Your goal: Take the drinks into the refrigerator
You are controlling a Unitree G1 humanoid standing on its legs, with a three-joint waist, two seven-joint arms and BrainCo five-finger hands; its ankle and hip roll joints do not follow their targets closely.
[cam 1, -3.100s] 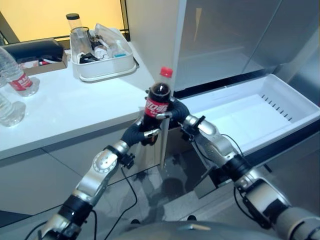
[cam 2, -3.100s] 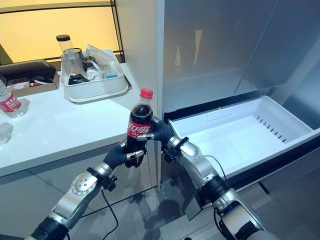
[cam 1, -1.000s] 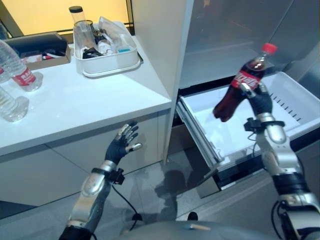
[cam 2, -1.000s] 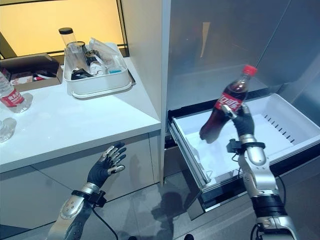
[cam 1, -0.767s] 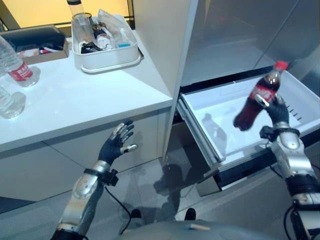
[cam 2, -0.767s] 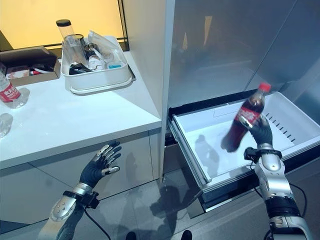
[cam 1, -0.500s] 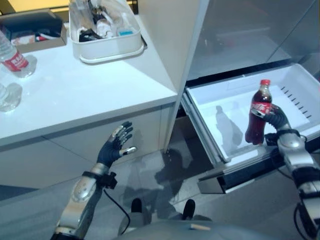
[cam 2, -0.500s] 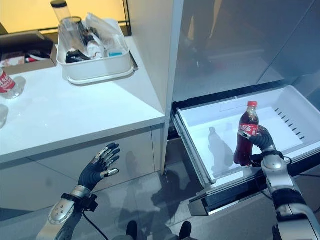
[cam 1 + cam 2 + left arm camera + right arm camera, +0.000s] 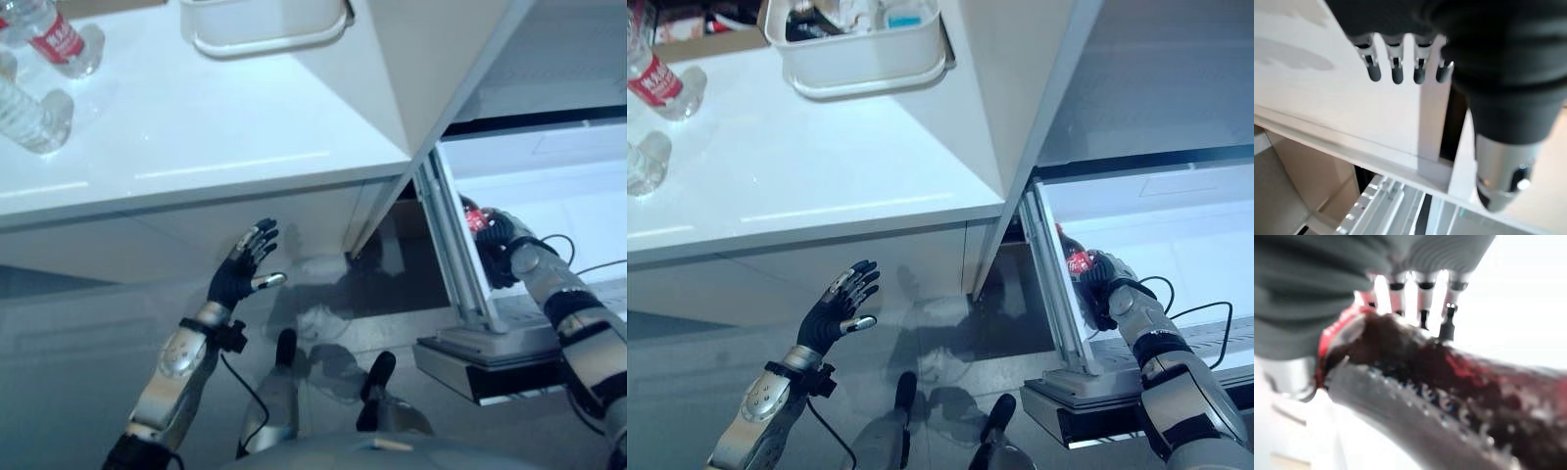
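While raised below the white countertop (image 9: 823, 186) at about 7 o'clock, the left hand (image 9: 833, 313) spreads straight, relaxed fingers and grips nothing. At 11 o'clock on the counter: two clear water bottles (image 9: 656, 73), one with a red label; at 12 o'clock, a white bin (image 9: 857, 54) of small items. At 3 o'clock, inside the pulled-out white refrigerator drawer (image 9: 1156, 230) close to its left wall: the cola bottle (image 9: 1073, 260), red label showing, clasped by the curled fingers of the right hand (image 9: 1101, 283). Dark liquid and red label visible past the fingers (image 9: 1420, 298) in the right wrist view.
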